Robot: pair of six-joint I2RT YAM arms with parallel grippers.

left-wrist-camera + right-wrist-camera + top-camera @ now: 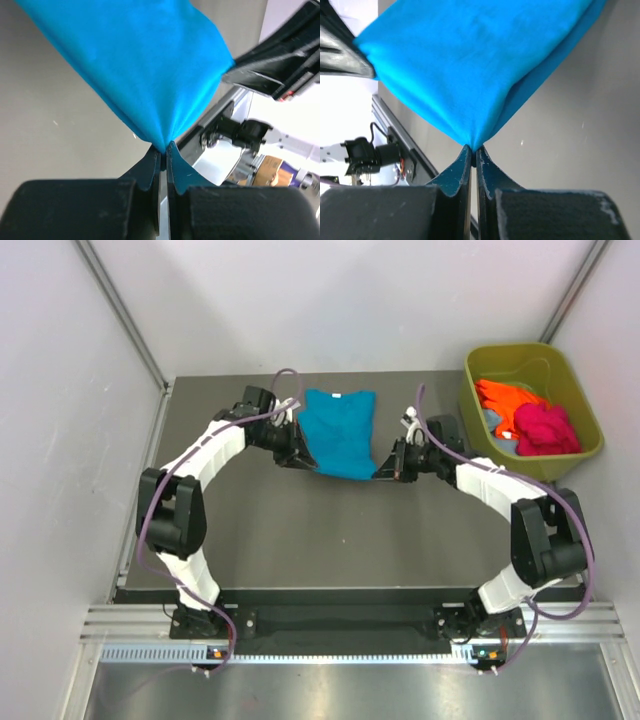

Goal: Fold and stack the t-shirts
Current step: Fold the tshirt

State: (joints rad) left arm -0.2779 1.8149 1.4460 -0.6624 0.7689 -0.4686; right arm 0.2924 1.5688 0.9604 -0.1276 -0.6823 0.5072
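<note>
Top external view: the teal-blue t-shirt [338, 430] lies on the grey table [300, 540], its collar and white neck label at the far edge and its near hem lifted into a sagging curve between the two arms. The left gripper [298, 456] holds the near left corner and the right gripper [386, 466] the near right corner. At the far right of the table stands an olive-green tub [592, 452] containing an orange t-shirt [503, 397] and a magenta-pink t-shirt [546, 428]. Left wrist view: the left gripper [163, 150] has its jaws pressed together on a pinched point of the teal-blue t-shirt [145, 65], from which the cloth fans upward above the table surface. Right wrist view: the right gripper [472, 149] is likewise clamped on a gathered corner of the teal-blue t-shirt [470, 65], with two layers of cloth spreading away from the fingertips.
</note>
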